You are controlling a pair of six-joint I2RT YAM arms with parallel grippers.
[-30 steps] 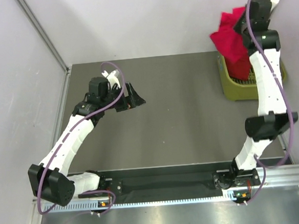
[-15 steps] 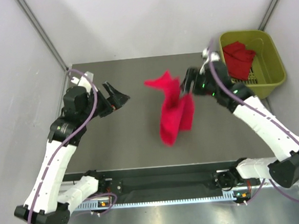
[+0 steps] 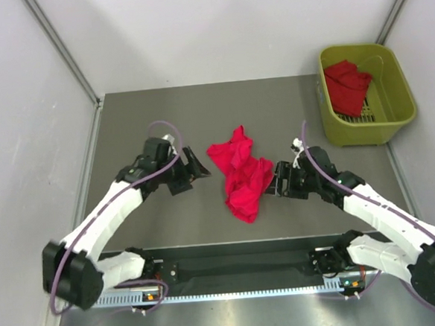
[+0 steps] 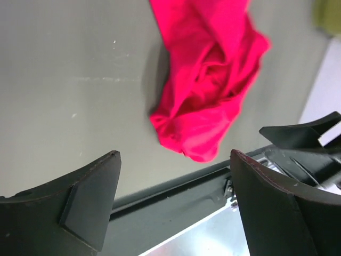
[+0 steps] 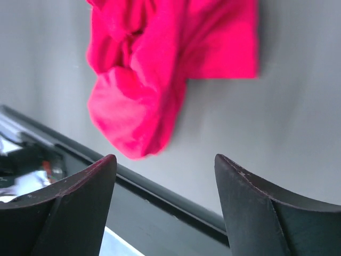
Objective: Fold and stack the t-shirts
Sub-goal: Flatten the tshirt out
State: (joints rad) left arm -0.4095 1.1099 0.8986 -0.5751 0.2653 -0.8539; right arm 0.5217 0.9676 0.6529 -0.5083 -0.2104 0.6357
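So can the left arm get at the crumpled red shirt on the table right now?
Probably yes. The left gripper sits open just beside the shirt, facing it, with only bare table between them. The right gripper is on the shirt's other side.

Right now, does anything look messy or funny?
Yes. One red t-shirt lies crumpled in a heap on the table, between the open left gripper and right gripper, touching neither. Another red shirt is bunched in the basket. Nothing looks torn.
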